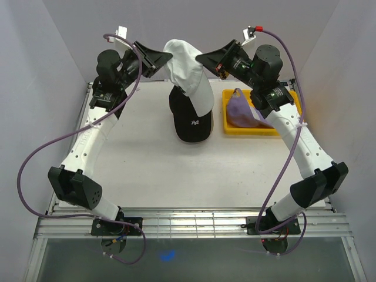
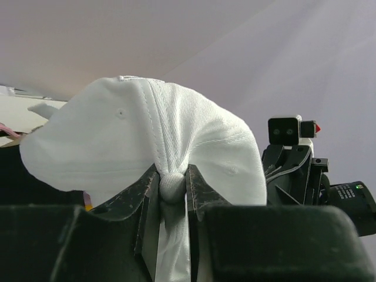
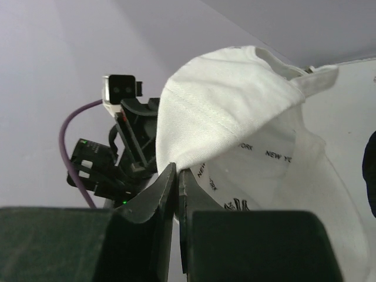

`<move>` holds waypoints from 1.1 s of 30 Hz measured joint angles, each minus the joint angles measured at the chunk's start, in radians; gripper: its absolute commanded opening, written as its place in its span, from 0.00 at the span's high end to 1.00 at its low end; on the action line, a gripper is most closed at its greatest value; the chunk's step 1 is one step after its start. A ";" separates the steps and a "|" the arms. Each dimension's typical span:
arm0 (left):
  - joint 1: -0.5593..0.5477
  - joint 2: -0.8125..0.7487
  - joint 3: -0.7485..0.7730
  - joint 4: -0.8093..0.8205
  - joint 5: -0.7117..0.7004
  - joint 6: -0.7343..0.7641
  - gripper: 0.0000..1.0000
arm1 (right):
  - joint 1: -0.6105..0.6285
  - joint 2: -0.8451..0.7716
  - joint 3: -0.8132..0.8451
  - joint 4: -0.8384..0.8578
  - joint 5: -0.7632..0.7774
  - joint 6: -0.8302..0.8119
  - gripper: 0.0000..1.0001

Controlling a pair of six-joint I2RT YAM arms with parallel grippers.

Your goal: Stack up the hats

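Broadly, a flat white surface (image 1: pixel 147 170) fills the top view, walled by pale panels. Two white-and-black robot arms stand at its near edge, the left arm (image 1: pixel 88 141) and the right arm (image 1: pixel 299 141). Each trails one purple cable, and they meet high over the far middle of the surface.

Between them hangs one soft white cotton-twill baseball cap (image 1: pixel 188 70), held clear of the surface and drooping, its curved brim pointing down toward the near side. The left jaws are almost closed, pinching a fold of the crown right at the round fabric top button (image 2: pixel 172 187), which sits squeezed between them. Stitched seams and a small eyelet show on the ribbed twill. The right jaws are shut tight on the folded opposite rim of the white cap, so its inside faces the right wrist camera. The seam tape in there reads "NEW YORK" in dark print, repeated, with a dark emblem partly visible lower down.

Directly beneath, one black fabric baseball cap (image 1: pixel 191 120) lies on the surface, brim toward the near edge. Whether the white brim touches it cannot be told.

To the right of the black cap and apart from it, one flat yellow plastic tray (image 1: pixel 252 133) rests on the surface. One slumped purple fabric cap (image 1: pixel 242 108) lies in it, partly hidden by the right arm. Three caps can be counted.

Smallest, a white embroidered emblem (image 1: pixel 195 123) marks the black cap's front, too small to read.
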 measured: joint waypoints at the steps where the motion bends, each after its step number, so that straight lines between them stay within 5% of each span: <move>1: 0.000 0.012 0.039 -0.043 -0.008 0.022 0.77 | 0.000 0.002 -0.011 -0.001 0.000 -0.004 0.92; 9: 0.000 0.127 0.284 -0.285 -0.003 0.152 0.83 | 0.000 0.053 -0.057 -0.029 0.004 -0.054 0.92; 23: -0.054 0.231 0.290 -0.465 -0.003 0.218 0.88 | -0.050 0.093 -0.176 -0.104 0.028 -0.138 0.89; 28: -0.070 0.258 0.309 -0.476 -0.014 0.221 0.91 | -0.084 0.099 -0.200 -0.105 0.026 -0.156 0.54; 33: -0.073 0.295 0.323 -0.479 -0.029 0.223 0.91 | -0.108 0.099 -0.220 -0.101 0.019 -0.180 0.31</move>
